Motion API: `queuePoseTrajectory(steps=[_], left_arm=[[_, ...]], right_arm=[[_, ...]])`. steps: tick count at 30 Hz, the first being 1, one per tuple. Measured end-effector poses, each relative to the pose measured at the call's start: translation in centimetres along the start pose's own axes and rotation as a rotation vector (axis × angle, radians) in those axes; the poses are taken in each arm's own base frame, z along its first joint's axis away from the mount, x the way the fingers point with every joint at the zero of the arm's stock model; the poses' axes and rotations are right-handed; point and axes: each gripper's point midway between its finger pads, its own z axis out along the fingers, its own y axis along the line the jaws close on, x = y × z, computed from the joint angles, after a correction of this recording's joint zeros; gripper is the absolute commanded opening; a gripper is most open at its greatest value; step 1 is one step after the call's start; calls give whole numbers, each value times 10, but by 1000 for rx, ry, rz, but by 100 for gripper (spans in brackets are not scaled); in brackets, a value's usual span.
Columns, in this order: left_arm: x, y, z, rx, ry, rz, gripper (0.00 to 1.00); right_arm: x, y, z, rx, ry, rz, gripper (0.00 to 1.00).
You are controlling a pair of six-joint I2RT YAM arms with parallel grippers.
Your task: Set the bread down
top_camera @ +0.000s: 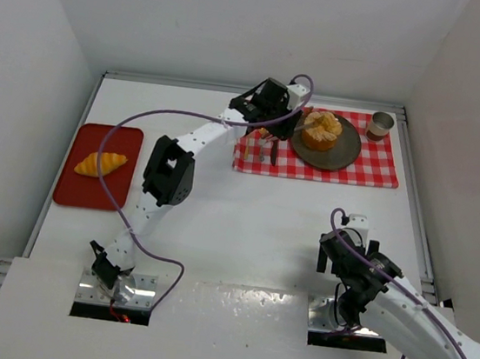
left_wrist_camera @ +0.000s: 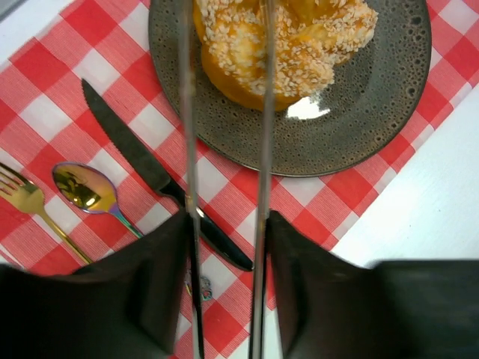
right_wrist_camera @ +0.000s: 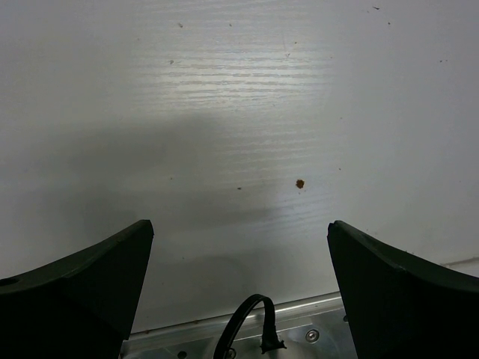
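Observation:
The round seeded bun (top_camera: 322, 130) sits on a dark grey plate (top_camera: 313, 159) on the red checked cloth. The croissant (top_camera: 100, 163) lies on a red tray (top_camera: 80, 193) at the far left. My left gripper (top_camera: 274, 114) hangs over the cloth's left part, partly open around a pair of thin metal tongs (left_wrist_camera: 263, 149). In the left wrist view the tong arms run from my left gripper (left_wrist_camera: 224, 224) out over the bun (left_wrist_camera: 284, 45) and the plate (left_wrist_camera: 367, 112); their tips are out of frame. My right gripper (top_camera: 346, 254) is open and empty, low over bare table (right_wrist_camera: 239, 224).
A black knife (left_wrist_camera: 150, 168), a shiny spoon (left_wrist_camera: 82, 187) and a gold fork (left_wrist_camera: 26, 198) lie on the checked cloth (top_camera: 373, 168) left of the plate. A small metal cup (top_camera: 381, 124) stands at the cloth's far right corner. White walls enclose the table.

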Motion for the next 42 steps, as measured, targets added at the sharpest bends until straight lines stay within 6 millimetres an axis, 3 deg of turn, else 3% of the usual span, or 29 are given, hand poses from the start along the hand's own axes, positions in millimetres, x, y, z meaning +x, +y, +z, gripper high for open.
queuePoseTrajectory(steps=[2, 4, 10, 15, 19, 22, 24, 27, 30, 32, 35, 38, 42], left_arm=[[-2, 3, 0, -6, -8, -13, 60], [-3, 7, -1, -7, -13, -33, 61], [-15, 20, -13, 4, -37, -84, 56], [-39, 27, -38, 13, -88, -101, 55], [-70, 42, -79, 16, -151, -115, 55], [-88, 70, -131, -9, -198, -116, 55], [-86, 96, -179, -51, -207, -100, 55], [-53, 137, -257, -134, -178, -49, 55], [14, 176, -336, -266, -88, 2, 55], [66, 189, -380, -346, 4, 16, 55], [135, 191, -422, -405, 134, 4, 54], [200, 190, -448, -416, 254, -54, 51], [255, 199, -480, -418, 348, -137, 51]], right_arm=[[0, 0, 0, -1, 0, 0, 99], [0, 0, 0, -2, -1, 1, 99], [0, 1, 0, -6, 0, 0, 99], [0, 1, 0, -7, 3, -6, 99], [0, 1, 0, -8, 3, -7, 99], [0, 3, 0, -21, 3, -11, 99], [0, 5, 0, -29, 2, -19, 99], [-2, 7, 0, -43, -2, -34, 99], [-5, 13, 0, -75, -9, -51, 99], [-7, 18, 0, -95, -12, -68, 99], [-9, 26, 1, -120, -2, -96, 99], [-12, 36, 0, -157, 9, -115, 99], [-17, 47, -3, -208, 13, -130, 99]])
